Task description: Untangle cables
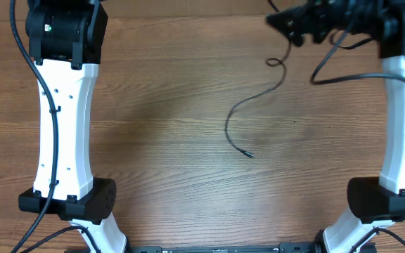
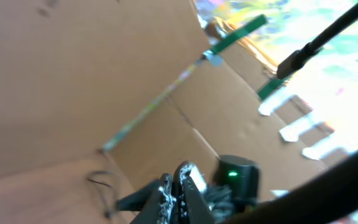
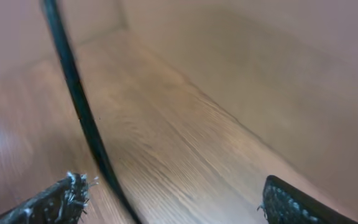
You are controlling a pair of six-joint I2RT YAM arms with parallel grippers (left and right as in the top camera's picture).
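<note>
the cable (image 1: 228,126) hangs above the table (image 1: 160,140), right of centre in the overhead view. its lower end is a small plug tip (image 1: 249,154) dangling above the wood, apart from everything else. from there the cable curves up and to the right, makes one small loop (image 1: 275,62), and continues up to the right gripper (image 1: 285,24) at the far edge of the table. a second thin black strand (image 1: 343,77) runs sideways just below that gripper toward the right arm (image 1: 399,126); it cannot be told whether it is part of the same cable.

in the right wrist view the cable (image 3: 84,112) crosses the frame from top left down toward the bottom, passing between the two fingers (image 3: 55,202) of the right gripper (image 3: 174,190). the jaws stand wide apart. the cable lies closer to the left-hand finger, and neither pad presses on it. it is blurred and near the lens.

the left gripper (image 2: 179,185) appears in the left wrist view with its fingers pressed together, and nothing is visible between them. it points at a cardboard wall (image 2: 73,74). a short dark squiggle (image 2: 101,180) lies at the foot of the wall; it is too blurred to identify. in the overhead view the left arm (image 1: 65,126) stands at the left side of the table, well apart from the cable.
</note>
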